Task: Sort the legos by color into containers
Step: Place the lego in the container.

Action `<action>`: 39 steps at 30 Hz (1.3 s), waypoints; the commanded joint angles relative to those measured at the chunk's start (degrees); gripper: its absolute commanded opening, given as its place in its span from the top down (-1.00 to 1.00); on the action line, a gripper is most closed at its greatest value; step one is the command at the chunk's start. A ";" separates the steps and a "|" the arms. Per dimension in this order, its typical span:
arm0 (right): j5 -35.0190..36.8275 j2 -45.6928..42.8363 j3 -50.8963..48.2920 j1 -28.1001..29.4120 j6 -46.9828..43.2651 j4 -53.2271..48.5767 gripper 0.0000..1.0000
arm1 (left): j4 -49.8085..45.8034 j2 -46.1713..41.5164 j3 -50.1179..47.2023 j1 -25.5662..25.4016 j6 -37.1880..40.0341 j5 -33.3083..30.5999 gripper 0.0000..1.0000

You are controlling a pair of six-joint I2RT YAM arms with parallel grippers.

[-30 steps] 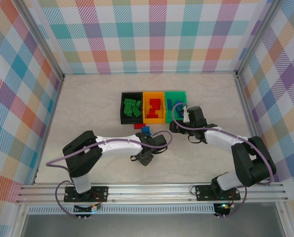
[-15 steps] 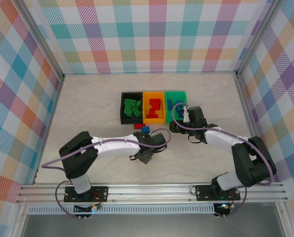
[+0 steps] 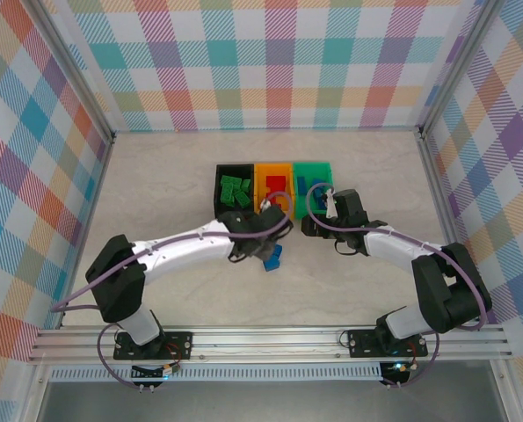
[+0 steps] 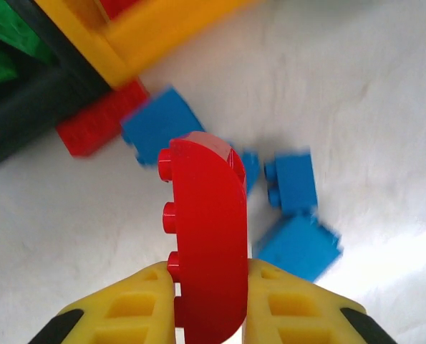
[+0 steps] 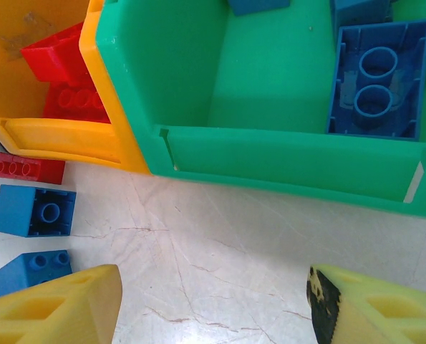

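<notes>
Currently the left pincer (image 4: 209,290) is closed on a red lego (image 4: 207,215) with a rounded end. The piece stands upright between the two yellow fingers (image 4: 137,301), with its studs facing left in the left wrist view. Beyond it, blurred, a loose red lego (image 4: 98,127) lies against the front of the black bin, near the joint with the orange bin. Several blue legos (image 4: 293,183) lie on the worktop (image 4: 356,86) close by. The right pincer (image 5: 213,301) is spread wide with nothing between its fingers, over the worktop just in front of the green bin (image 5: 284,154). Contents: green legos (image 3: 235,191) in the black bin, red legos (image 5: 55,68) in the orange bin, a blue lego (image 5: 376,79) lying underside up in the green bin
</notes>
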 commanded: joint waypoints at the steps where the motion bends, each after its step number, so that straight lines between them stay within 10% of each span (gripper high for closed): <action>1: -1.48 -0.76 0.85 0.35 0.72 1.29 -0.39 | 1.40 3.23 8.60 3.39 1.93 -0.06 0.72; 12: -1.12 -1.26 0.83 0.37 0.62 0.84 -0.39 | -6.32 24.52 37.54 9.74 5.08 -5.80 0.63; 17: -1.26 -1.44 0.68 0.37 0.84 0.99 -0.39 | -6.88 27.01 39.82 11.41 4.91 -4.00 -0.13; 21: -1.82 -1.13 0.70 0.37 1.01 1.22 -0.39 | -3.00 22.48 33.26 11.42 4.77 -1.42 -0.38; 39: -1.20 1.04 1.84 0.40 0.72 0.71 -0.39 | 11.64 0.13 -4.41 11.37 -7.25 -0.85 -0.26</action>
